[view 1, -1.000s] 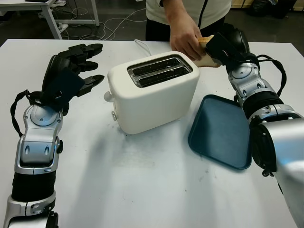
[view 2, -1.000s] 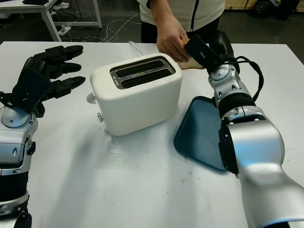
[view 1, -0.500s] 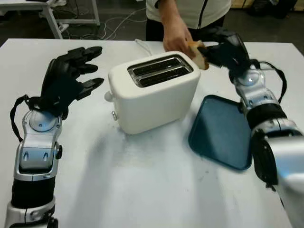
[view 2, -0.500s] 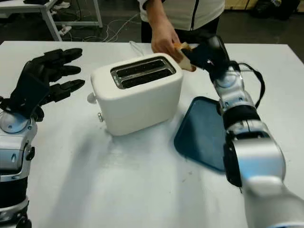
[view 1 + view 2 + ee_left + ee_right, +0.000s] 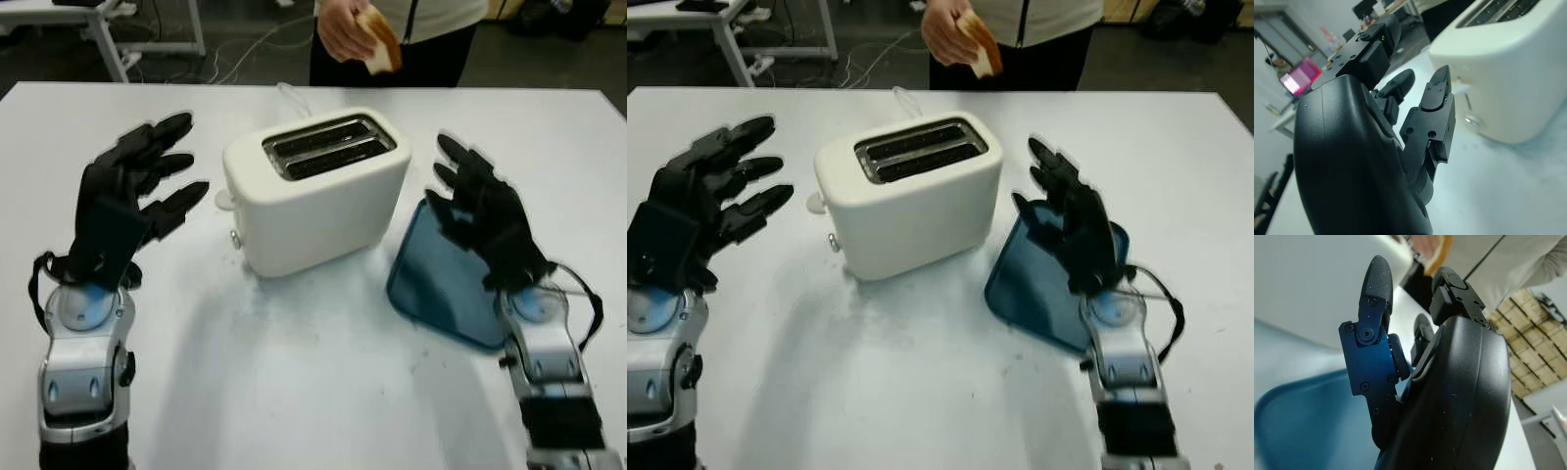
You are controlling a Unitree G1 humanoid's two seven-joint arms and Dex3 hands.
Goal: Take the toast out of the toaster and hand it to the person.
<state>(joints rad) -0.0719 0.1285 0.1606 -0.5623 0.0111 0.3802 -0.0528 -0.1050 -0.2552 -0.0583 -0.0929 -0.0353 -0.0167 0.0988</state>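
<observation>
toaster (image 5: pixel 315 188) slots look empty to us, toast (image 5: pixel 378 40) in person's hand (image 5: pixel 343 25) at far edge, blue tray (image 5: pixel 441 284) bare, our left hand (image 5: pixel 127 201) and right hand (image 5: pixel 485 220) both open, holding nothing

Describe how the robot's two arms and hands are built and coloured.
Both hands, left hand and right hand, are matte black, with a smooth rounded shell and three blocky, jointed fingers fixed by visible screws. The fingertips are dotted with a grip texture. The forearms are silver metal with black joints, and a black cable loops beside each wrist.
</observation>
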